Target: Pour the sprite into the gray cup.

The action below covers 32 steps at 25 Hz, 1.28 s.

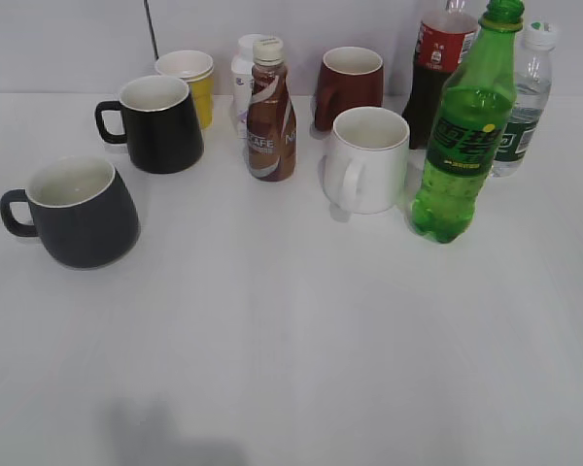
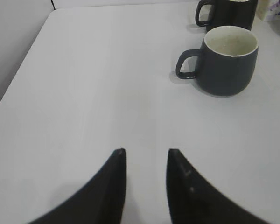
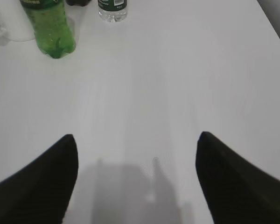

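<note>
The sprite point(image 1: 463, 136), a tall green bottle with a green cap and dark label, stands upright at the right; its lower part shows in the right wrist view point(image 3: 50, 27). The gray cup point(image 1: 76, 214), squat with a cream inside and handle to the left, stands at the left; it also shows in the left wrist view point(image 2: 226, 60). My left gripper point(image 2: 146, 151) is open and empty over bare table, well short of the cup. My right gripper point(image 3: 137, 137) is wide open and empty, well short of the sprite. Neither gripper shows in the exterior view.
A black mug point(image 1: 158, 123), yellow cup point(image 1: 190, 83), brown coffee bottle point(image 1: 270, 115), dark red mug point(image 1: 350, 85), white mug point(image 1: 366, 159), cola bottle point(image 1: 437, 68) and clear water bottle point(image 1: 525, 97) stand at the back. The white table point(image 1: 291, 340) spreads in front.
</note>
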Available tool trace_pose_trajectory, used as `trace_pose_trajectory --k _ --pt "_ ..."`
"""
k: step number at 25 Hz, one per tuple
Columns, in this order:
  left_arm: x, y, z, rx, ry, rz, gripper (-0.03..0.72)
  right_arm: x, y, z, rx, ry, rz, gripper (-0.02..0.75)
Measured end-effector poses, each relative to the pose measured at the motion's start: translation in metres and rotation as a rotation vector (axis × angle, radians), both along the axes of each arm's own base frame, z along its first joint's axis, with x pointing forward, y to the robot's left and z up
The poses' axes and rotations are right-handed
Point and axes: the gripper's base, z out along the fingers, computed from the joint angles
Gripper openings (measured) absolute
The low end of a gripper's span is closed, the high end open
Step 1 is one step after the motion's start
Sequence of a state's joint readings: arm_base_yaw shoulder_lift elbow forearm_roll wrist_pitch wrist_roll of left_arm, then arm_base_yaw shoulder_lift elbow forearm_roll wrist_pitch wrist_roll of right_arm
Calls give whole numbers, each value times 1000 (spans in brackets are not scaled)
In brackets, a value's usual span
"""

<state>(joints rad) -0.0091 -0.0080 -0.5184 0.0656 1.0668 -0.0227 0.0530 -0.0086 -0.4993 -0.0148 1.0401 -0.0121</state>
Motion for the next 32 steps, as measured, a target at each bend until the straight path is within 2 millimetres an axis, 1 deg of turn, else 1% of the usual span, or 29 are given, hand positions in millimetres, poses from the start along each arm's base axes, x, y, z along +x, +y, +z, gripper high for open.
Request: trace_pose_trajectory --k 21,24,26,27,29,32 --pt "0 0 0 -1 0 -1 236 0 0 0 0 0 0 589" --pt "2 -3 3 -30 -2 -21 236 0 0 0 0 0 0 589" --pt "10 -5 11 -47 -42 -35 236 0 0 0 0 0 0 589" --pt "17 -5 19 -53 -104 -41 236 0 0 0 0 0 0 589" --pt "36 -8 39 -87 -305 -58 236 0 0 0 0 0 0 589" --pt "71 -8 62 -152 -557 -54 236 0 0 0 0 0 0 589"
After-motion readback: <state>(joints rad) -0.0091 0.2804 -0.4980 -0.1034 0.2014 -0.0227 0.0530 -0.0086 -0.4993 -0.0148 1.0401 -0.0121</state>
